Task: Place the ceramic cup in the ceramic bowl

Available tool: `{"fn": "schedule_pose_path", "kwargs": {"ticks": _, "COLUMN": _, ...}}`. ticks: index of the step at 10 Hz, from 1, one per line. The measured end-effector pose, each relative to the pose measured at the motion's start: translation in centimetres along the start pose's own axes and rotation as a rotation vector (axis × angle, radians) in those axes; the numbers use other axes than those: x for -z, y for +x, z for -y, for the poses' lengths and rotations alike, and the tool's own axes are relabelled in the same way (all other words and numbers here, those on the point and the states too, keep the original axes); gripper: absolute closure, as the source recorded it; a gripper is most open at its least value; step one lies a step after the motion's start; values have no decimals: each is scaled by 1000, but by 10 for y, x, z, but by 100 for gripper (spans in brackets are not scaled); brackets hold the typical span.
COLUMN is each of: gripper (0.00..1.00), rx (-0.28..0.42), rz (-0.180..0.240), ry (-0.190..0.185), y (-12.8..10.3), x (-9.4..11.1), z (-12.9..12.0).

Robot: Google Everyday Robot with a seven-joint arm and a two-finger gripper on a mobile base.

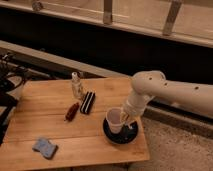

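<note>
1. The tabletop (60, 137) is a light wooden slab; behind it run a dark wall band and a railing with metal posts. The floor on the bowl's right is speckled grey.
2. The white arm (170, 92) reaches in from the right and bends down over the ceramic bowl (121, 132), which sits near the tabletop's front right corner.
3. The ceramic cup (114, 120), white and tilted with its mouth toward the left, sits inside the bowl, on the bowl's left half.
4. The jaws (126, 119) are at the cup's right side, over the bowl; whether they are apart or clamped on the cup I cannot tell.
5. Left of the bowl lie a black ribbed object (88, 102), a small red-brown object (71, 111) and an upright pale bottle (76, 85).
6. A blue sponge (45, 147) lies well left of the bowl, near the front edge.
</note>
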Motion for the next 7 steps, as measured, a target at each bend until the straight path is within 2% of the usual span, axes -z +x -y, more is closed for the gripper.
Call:
{"fn": "schedule_pose_path", "kwargs": {"ticks": 1, "gripper": 68, "rx": -2, "rz": 1, "ry": -3, "y": -1, "x": 1, "z": 0}}
{"fn": "schedule_pose_path", "kwargs": {"ticks": 2, "gripper": 65, "rx": -5, "rz": -3, "ry": -1, "y": -1, "x": 0, "z": 1}}
{"fn": "schedule_pose_path", "kwargs": {"ticks": 4, "gripper": 46, "rx": -2, "rz": -4, "ry": 1, "y": -2, "x": 0, "z": 1}}
{"fn": "schedule_pose_path", "kwargs": {"ticks": 5, "gripper": 41, "rx": 2, "rz": -3, "ry": -1, "y": -2, "x": 0, "z": -1}}
{"fn": "schedule_pose_path", "kwargs": {"ticks": 7, "gripper": 41, "rx": 3, "rz": -1, "ry": -3, "y": -3, "x": 2, "z": -1}}
